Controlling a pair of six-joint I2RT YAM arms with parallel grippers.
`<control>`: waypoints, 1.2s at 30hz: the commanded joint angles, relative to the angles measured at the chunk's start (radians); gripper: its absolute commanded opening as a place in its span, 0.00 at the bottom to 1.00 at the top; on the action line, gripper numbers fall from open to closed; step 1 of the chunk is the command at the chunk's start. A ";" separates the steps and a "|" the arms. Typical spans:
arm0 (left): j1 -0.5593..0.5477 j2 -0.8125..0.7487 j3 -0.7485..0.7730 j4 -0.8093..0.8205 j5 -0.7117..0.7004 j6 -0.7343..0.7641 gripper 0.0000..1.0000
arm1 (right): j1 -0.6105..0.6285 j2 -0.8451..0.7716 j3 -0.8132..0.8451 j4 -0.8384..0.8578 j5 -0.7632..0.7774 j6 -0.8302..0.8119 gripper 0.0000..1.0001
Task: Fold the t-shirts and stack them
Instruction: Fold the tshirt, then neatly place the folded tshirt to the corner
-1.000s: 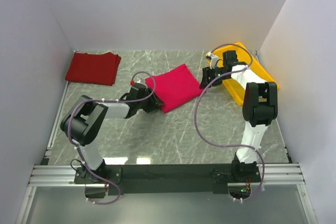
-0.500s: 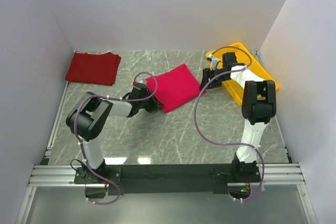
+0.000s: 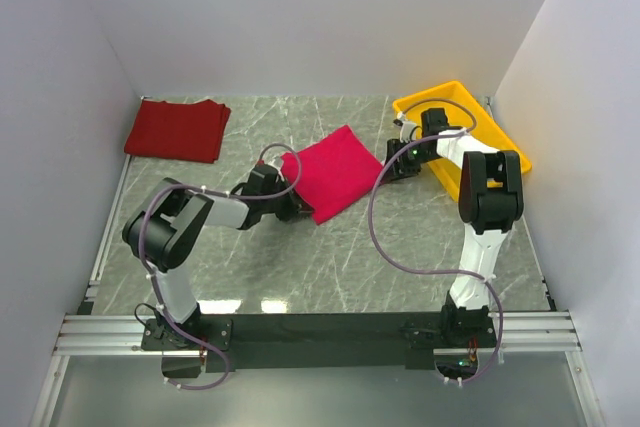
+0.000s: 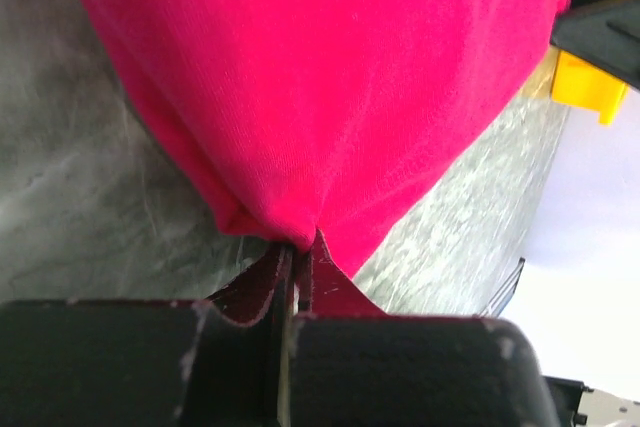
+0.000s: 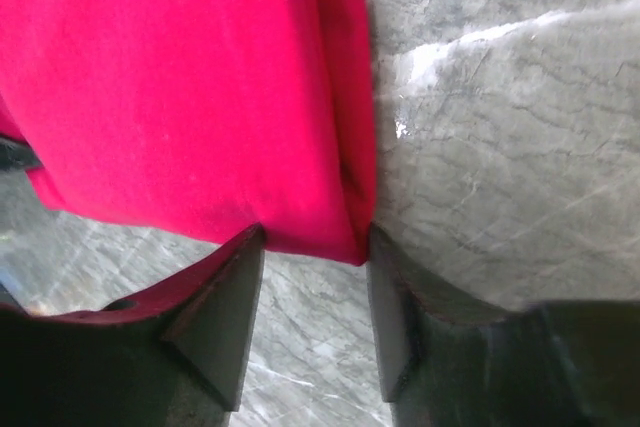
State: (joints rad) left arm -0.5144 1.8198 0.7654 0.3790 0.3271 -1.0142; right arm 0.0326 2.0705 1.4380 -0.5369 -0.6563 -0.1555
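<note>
The crimson t-shirt (image 3: 335,169) lies folded on the table's middle. My left gripper (image 3: 292,205) is shut on its near left corner; in the left wrist view the jaws (image 4: 298,252) pinch the cloth (image 4: 330,77) tight. My right gripper (image 3: 392,165) is open at the shirt's right corner; in the right wrist view the cloth's corner (image 5: 200,87) sits between the spread fingertips (image 5: 315,242). The maroon t-shirt (image 3: 177,129) lies folded at the back left, apart from both grippers.
A yellow plastic tray (image 3: 490,127) stands at the back right, just behind the right arm; it also shows in the left wrist view (image 4: 580,87). White walls close in the marble table (image 3: 330,257) on three sides.
My right gripper has moved down at the crimson shirt's right corner. My left gripper has shifted slightly toward the near side at the shirt's near left corner.
</note>
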 commanded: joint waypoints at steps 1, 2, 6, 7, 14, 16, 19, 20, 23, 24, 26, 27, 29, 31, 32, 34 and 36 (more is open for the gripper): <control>-0.012 -0.028 -0.034 -0.031 0.038 0.035 0.01 | -0.007 0.025 0.036 -0.014 -0.020 0.007 0.44; -0.013 -0.037 -0.035 -0.038 0.038 0.039 0.01 | -0.007 0.028 0.041 -0.030 -0.025 0.002 0.31; -0.012 -0.065 -0.044 -0.077 0.038 0.051 0.01 | -0.010 0.013 0.030 -0.090 -0.036 -0.059 0.00; -0.012 -0.076 -0.047 -0.109 0.038 0.052 0.01 | -0.010 -0.021 0.015 -0.106 -0.028 -0.079 0.00; -0.025 -0.240 -0.129 -0.268 0.046 0.051 0.01 | -0.010 -0.249 -0.270 -0.262 0.003 -0.271 0.00; -0.030 -0.269 -0.162 -0.290 0.044 0.048 0.01 | -0.010 -0.308 -0.327 -0.276 0.001 -0.302 0.00; -0.033 -0.336 -0.186 -0.333 0.024 0.054 0.14 | -0.014 -0.368 -0.387 -0.305 0.017 -0.337 0.31; -0.032 -0.359 -0.186 -0.350 0.010 0.061 0.19 | -0.020 -0.386 -0.399 -0.311 0.021 -0.346 0.42; -0.033 -0.490 -0.154 -0.446 -0.063 0.091 0.39 | -0.068 -0.483 -0.383 -0.301 0.050 -0.398 0.65; -0.035 -0.525 -0.138 -0.504 -0.085 0.101 0.41 | -0.079 -0.524 -0.375 -0.301 0.049 -0.413 0.68; -0.033 -0.617 -0.112 -0.561 -0.154 0.132 0.48 | -0.091 -0.549 -0.338 -0.296 0.031 -0.472 0.73; -0.030 -0.638 -0.086 -0.600 -0.178 0.143 0.53 | -0.092 -0.562 -0.327 -0.293 -0.024 -0.492 0.75; -0.021 -0.672 -0.069 -0.606 -0.212 0.169 0.54 | -0.088 -0.550 -0.271 -0.317 -0.118 -0.567 0.77; 0.008 -0.659 -0.060 -0.559 -0.194 0.186 0.53 | -0.079 -0.482 -0.223 -0.330 -0.246 -0.578 0.69; 0.020 -0.646 -0.061 -0.527 -0.160 0.187 0.53 | -0.050 -0.443 -0.150 -0.360 -0.273 -0.578 0.62; 0.057 -0.585 -0.061 -0.458 -0.128 0.171 0.48 | -0.010 -0.311 -0.062 -0.385 -0.331 -0.537 0.34; 0.074 -0.524 -0.034 -0.340 -0.083 0.158 0.41 | 0.027 -0.188 0.060 -0.405 -0.368 -0.442 0.24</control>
State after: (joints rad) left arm -0.4660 1.2213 0.6918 -0.0849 0.1974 -0.8700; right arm 0.0051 1.7393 1.3865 -0.8967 -0.8822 -0.6575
